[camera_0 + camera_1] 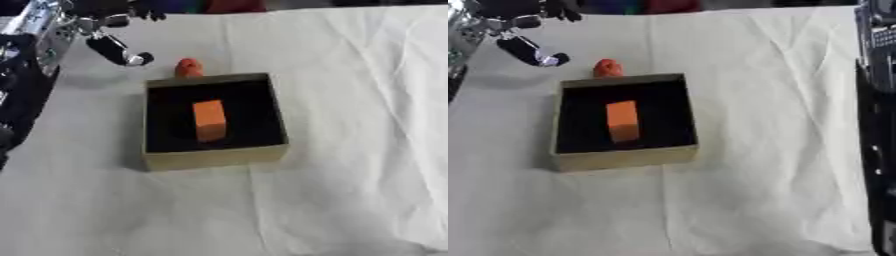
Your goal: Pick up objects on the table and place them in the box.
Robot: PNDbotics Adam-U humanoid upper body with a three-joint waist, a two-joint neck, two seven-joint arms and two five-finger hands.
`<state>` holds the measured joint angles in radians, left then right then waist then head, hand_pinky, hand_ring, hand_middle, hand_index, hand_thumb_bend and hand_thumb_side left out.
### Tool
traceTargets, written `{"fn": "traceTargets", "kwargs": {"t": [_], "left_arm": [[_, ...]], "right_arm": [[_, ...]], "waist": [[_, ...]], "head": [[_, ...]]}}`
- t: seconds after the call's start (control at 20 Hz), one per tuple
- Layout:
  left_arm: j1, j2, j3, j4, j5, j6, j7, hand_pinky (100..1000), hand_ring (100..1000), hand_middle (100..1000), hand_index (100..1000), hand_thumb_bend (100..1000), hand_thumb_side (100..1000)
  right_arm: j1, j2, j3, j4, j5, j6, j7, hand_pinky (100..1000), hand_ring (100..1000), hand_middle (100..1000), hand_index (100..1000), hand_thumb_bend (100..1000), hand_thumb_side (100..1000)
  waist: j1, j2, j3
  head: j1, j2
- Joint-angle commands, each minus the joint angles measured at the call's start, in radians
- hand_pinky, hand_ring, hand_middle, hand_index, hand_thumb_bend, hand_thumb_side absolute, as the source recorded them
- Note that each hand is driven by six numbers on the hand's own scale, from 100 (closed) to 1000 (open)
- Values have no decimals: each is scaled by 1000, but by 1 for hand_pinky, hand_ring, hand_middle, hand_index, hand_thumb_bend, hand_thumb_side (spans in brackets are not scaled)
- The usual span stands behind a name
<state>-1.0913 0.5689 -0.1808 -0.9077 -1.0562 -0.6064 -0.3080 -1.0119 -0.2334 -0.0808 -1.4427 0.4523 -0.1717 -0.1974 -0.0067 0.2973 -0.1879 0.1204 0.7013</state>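
The left robot hand [118, 50] hangs over the far left corner of the bench [350, 150], coming in from the upper left. Only part of it shows: one dark finger [112, 49] with a pale band just before its black tip slants down toward the box, and other dark fingers near the top edge look relaxed rather than curled. It holds nothing and touches nothing, so it reads as released, though the blur makes this less than certain. The arm [39, 30] behind it, silver and black, is cut off by the left and top edges.

Just right of the fingertip and beyond the box's far wall lies a small red-orange object [187, 67]. Its lower part is hidden by the wall, and though what shows looks rounded, its whole shape cannot be made out. It is apart from the finger.

The box [214, 157] sits open near the middle of the bench, tan walls round a black inside. An orange block [209, 120] lies in it, near the centre, long side running away from the camera, clear of all four walls.

The bench is covered by a creased white cloth [780, 100].

The right eye view alone shows a dark upright structure [877, 125] down its right edge; whether it is the right arm cannot be told, and no right robot hand shows in either view. The left eye view shows more of the left arm and dark gear [17, 100] at its left edge.
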Motion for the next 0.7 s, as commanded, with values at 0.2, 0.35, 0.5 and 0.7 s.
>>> {"fn": "traceTargets", "kwargs": {"t": [0.2, 0.35, 0.5, 0.7], "left_arm": [[-37, 0, -1, 1, -11, -18, -1, 764, 771, 790, 940, 345, 410], [-41, -6, -3, 2, 1, -30, -9, 765, 771, 790, 938, 338, 418], [-43, -10, -6, 3, 12, -38, -22, 765, 770, 790, 938, 315, 429], [-46, -17, -8, 5, 30, -41, -41, 765, 771, 795, 931, 294, 428]], "right_arm": [[-23, -7, -10, -28, -8, 7, 2, 818, 772, 695, 779, 100, 1000], [-21, -5, -12, -32, -10, 10, 3, 817, 771, 694, 778, 100, 1000], [-19, -2, -13, -35, -13, 13, 4, 817, 771, 694, 778, 100, 1000], [-15, 2, -15, -42, -16, 17, 4, 817, 771, 693, 777, 100, 1000]], "waist": [[6, -14, -9], [8, -12, -11], [10, -11, -13], [12, -9, -17]], "head": [[10, -19], [12, -21], [13, -23], [14, -26]]}}
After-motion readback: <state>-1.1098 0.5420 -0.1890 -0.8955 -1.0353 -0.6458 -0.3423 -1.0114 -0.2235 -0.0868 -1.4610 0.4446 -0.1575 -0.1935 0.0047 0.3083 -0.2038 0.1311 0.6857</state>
